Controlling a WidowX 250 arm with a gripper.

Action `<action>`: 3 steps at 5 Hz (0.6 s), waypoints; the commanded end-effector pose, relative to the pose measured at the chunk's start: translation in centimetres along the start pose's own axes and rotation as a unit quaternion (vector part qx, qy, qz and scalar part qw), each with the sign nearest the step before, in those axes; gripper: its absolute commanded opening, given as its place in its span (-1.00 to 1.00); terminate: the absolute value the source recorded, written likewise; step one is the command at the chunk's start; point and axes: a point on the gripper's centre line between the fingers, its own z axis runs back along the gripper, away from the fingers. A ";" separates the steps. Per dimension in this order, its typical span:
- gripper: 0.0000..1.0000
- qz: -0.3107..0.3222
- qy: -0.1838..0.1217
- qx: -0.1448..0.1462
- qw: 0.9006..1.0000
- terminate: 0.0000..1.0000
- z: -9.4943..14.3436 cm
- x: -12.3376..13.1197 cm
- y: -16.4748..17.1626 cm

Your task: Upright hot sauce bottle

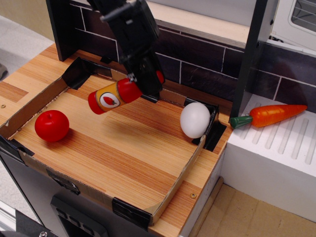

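Note:
The hot sauce bottle (114,97) is a glossy red toy bottle with an orange-yellow label and a white oval. It hangs in the air above the wooden tray (123,148), tilted, its base down to the left and its neck end up to the right. My black gripper (144,84) is shut on the bottle's neck end, which it partly hides. The gripper comes down from the upper left, over the back of the tray.
A round red apple (52,125) lies at the tray's left. A white egg (195,120) sits at the tray's right wall. An orange carrot (269,115) lies on the white ledge to the right. A dark tiled wall (207,64) runs behind.

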 end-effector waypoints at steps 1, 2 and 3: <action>-1.00 -0.033 -0.148 0.013 0.988 -1.00 6.0 2.0 -1.6; -1.00 -0.035 -0.226 0.034 0.973 -1.00 7.0 1.0 -2.2; -1.00 -0.032 -0.268 0.059 0.961 -1.00 6.0 0.0 -2.8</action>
